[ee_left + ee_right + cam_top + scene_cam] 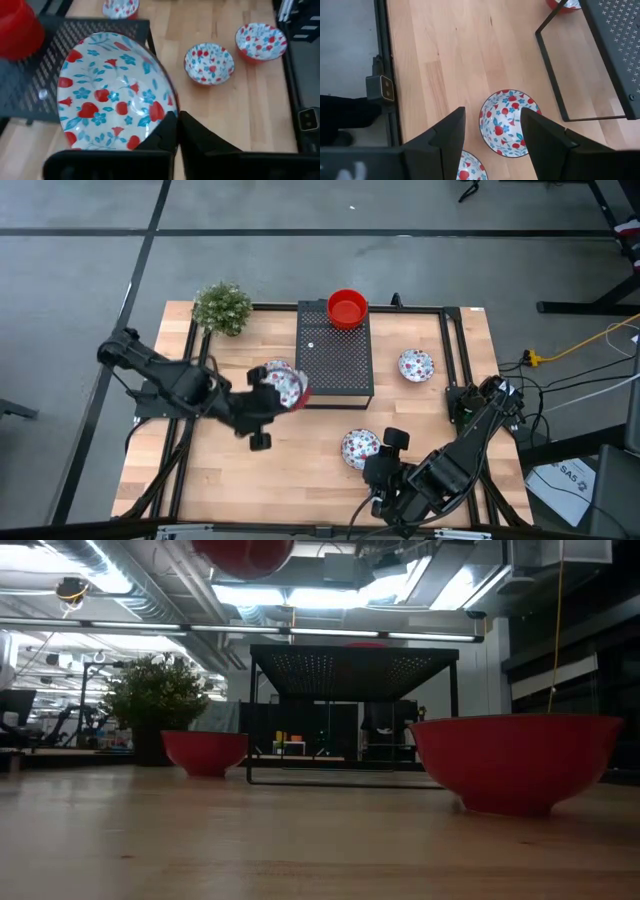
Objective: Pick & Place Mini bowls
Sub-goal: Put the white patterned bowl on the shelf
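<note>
The wooden worktop [250,470] carries a black perforated box [335,355] near its middle, long axis running from twelve to six o'clock. A small green plant [222,307] stands at the eleven o'clock corner.

The left gripper [268,402] reaches in from nine o'clock, its jaws pressed together on the rim of a floral bowl [282,385] held just beside the box's seven o'clock corner. The left wrist view shows this bowl [110,92] tilted, its mouth turned towards the camera.

The right gripper [492,132] waits at five o'clock, jaws part open, above another floral bowl [510,122] that sits upright, mouth up; the high view shows it [360,446] at six o'clock of the box.

A plain red bowl [347,308] sits upright on the box's twelve o'clock end. A third floral bowl [416,364] lies at three o'clock.

The low view reveals the bowls' red outsides, and that the box stands raised on thin legs.
</note>
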`<state>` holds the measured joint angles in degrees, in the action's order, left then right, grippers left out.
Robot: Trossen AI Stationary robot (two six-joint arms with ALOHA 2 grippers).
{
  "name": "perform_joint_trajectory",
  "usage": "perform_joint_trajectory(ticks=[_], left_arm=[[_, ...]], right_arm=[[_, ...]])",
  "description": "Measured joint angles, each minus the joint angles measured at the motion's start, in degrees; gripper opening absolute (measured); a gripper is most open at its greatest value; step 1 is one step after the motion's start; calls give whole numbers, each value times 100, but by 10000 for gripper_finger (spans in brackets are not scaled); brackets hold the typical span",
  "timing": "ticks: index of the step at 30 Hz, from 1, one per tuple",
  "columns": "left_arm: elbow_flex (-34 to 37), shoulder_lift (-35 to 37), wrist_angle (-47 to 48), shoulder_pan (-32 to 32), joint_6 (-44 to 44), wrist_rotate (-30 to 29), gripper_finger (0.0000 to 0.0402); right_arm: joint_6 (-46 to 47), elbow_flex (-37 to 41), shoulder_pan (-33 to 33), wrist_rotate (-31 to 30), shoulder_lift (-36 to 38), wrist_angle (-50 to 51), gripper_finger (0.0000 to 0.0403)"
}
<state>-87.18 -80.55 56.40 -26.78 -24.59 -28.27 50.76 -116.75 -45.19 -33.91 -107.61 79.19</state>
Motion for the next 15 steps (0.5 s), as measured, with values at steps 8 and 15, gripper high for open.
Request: perform_joint_trajectory(ticks=[8, 15], left_arm=[[-461, 0, -13, 898, 1219, 418, 3], [-560, -122, -216, 1434, 2051, 824, 3]], right_arm=[[119, 0, 18, -27, 0, 7, 190], [372, 0, 20, -149, 0, 123, 190]])
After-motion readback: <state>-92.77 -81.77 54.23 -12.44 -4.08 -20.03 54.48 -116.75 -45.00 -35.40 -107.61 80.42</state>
